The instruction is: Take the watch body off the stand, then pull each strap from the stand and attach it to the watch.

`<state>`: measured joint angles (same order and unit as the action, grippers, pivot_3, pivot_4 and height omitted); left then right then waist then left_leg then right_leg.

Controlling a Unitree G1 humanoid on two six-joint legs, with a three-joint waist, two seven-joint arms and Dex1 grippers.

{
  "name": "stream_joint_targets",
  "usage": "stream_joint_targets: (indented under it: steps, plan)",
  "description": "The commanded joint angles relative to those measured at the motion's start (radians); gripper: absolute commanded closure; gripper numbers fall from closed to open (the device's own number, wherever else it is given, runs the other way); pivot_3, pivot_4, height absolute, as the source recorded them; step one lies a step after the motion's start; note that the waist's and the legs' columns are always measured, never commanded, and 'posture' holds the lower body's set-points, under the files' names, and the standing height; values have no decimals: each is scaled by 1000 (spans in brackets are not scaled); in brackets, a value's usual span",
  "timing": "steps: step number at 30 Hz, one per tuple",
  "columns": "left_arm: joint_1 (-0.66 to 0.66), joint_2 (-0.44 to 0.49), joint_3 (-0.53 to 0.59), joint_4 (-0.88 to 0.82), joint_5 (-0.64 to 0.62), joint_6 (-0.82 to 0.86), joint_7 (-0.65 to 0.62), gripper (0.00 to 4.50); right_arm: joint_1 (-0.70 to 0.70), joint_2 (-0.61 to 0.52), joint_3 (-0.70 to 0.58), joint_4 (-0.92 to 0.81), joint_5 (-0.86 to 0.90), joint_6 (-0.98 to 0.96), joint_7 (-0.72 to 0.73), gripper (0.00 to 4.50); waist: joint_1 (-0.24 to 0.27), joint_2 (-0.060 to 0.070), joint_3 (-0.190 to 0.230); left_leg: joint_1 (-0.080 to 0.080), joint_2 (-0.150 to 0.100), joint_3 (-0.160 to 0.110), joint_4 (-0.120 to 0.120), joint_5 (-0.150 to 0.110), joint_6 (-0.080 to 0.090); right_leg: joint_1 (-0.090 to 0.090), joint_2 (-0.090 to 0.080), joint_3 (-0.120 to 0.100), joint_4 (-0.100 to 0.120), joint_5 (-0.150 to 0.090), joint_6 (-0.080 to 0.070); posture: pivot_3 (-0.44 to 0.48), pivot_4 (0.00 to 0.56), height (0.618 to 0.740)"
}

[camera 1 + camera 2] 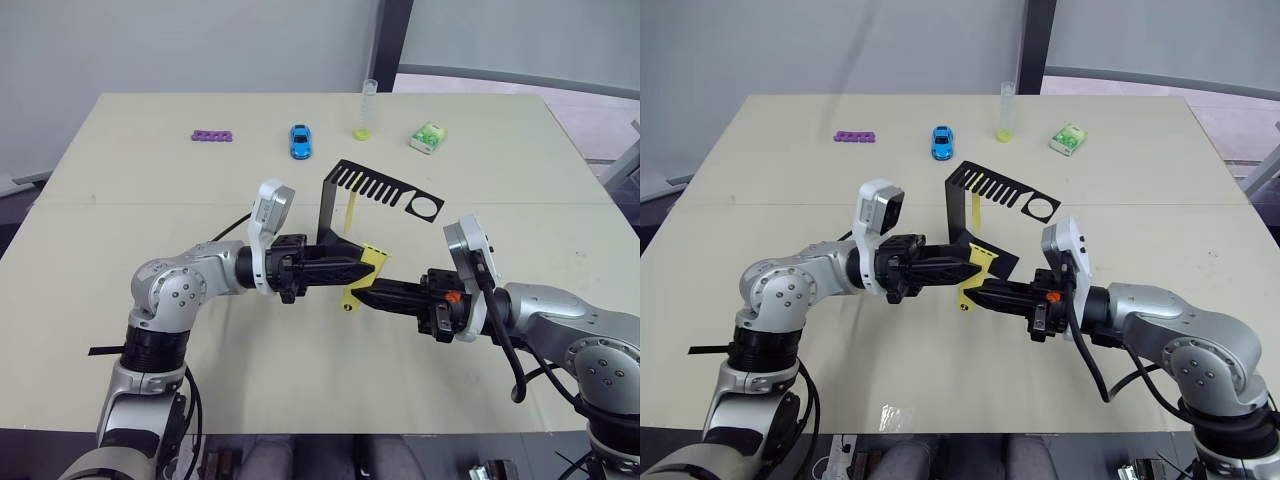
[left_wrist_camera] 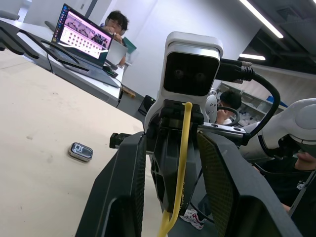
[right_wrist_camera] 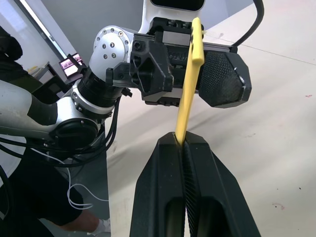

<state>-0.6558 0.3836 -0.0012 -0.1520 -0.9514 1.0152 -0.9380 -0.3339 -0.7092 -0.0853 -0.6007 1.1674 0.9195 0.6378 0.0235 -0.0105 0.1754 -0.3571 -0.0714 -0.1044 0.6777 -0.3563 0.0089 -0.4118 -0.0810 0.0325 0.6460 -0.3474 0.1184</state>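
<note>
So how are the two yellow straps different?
The held strap is pinched in the right tool, off the stand. The hanging strap sits on the stand's slotted arm. The held strap slants in front of the stand, while the hanging strap drops straight down. Both are thin, narrow and yellow.

The beige surface (image 1: 120,170) carried the stand (image 1: 335,205); beyond it lay a blue toy car (image 1: 300,140), purple piece (image 1: 212,135), clear tube (image 1: 365,110) and green-white packet (image 1: 428,137)
</note>
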Motion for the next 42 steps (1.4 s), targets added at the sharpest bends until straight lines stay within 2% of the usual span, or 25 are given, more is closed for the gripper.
stream_joint_targets:
  steps: [1, 29, 32, 42]
  plan:
    - [-12, -6, 8, -22, -16, -9, 1, 3588, -11, 5, -5, -17, 11, -9, -8, 4500, 0, 0, 0, 0, 0, 0, 0, 0, 0, 0, 0, 0, 0, 0, 0, 0, 150, 740]
    - [-17, -28, 10, -21, -22, -13, 6, 3588, -18, 6, -5, -14, 14, -6, -15, 4500, 0, 0, 0, 0, 0, 0, 0, 0, 0, 0, 0, 0, 0, 0, 0, 0, 150, 740]
    - [-17, -32, 13, -19, -25, -13, 6, 4474, -18, 7, -4, -15, 14, -6, -16, 4500, 0, 0, 0, 0, 0, 0, 0, 0, 0, 0, 0, 0, 0, 0, 0, 0, 150, 740]
    - [-20, -33, 21, -21, -38, -3, 9, 4474, -26, 11, -6, -21, 26, -2, -28, 4500, 0, 0, 0, 0, 0, 0, 0, 0, 0, 0, 0, 0, 0, 0, 0, 0, 150, 740]
